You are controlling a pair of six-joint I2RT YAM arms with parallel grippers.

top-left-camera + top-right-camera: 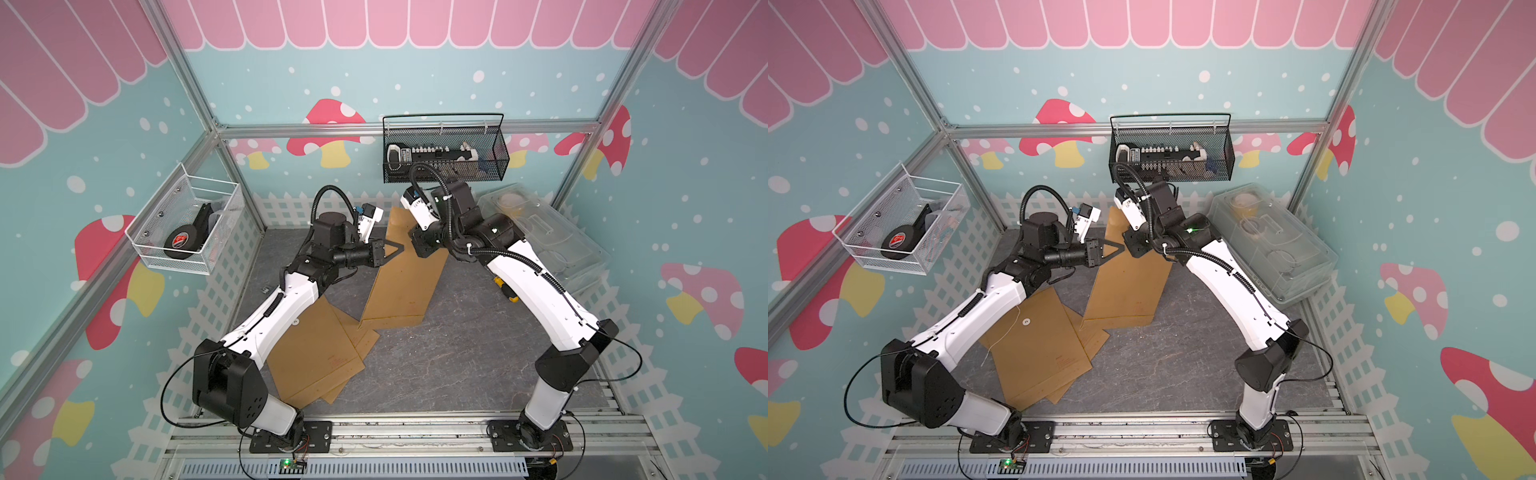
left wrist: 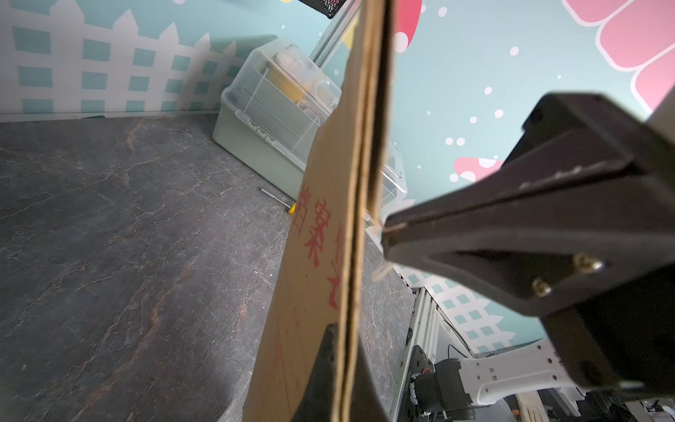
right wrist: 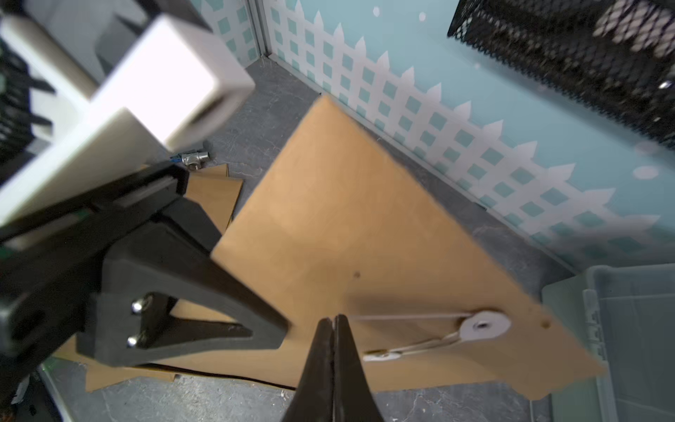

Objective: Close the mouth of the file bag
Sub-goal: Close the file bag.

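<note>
The file bag (image 1: 399, 282) stands tilted on its near edge, far centre of the tabletop (image 1: 457, 353). The left claw (image 1: 401, 248), pressed together, meets its left edge (grip unclear). The right claw (image 3: 334, 323), pressed together, pinches the string (image 3: 409, 316) leading to the white disc (image 3: 482, 325).

The right arm (image 1: 519, 266) covers part of the file bag (image 1: 399, 286) in both top views.

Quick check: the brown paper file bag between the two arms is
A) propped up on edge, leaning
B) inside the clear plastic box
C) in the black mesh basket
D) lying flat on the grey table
A: in a top view the brown paper file bag stands tilted up from the grey table between the arms, and the left wrist view shows it nearly edge-on.
</note>
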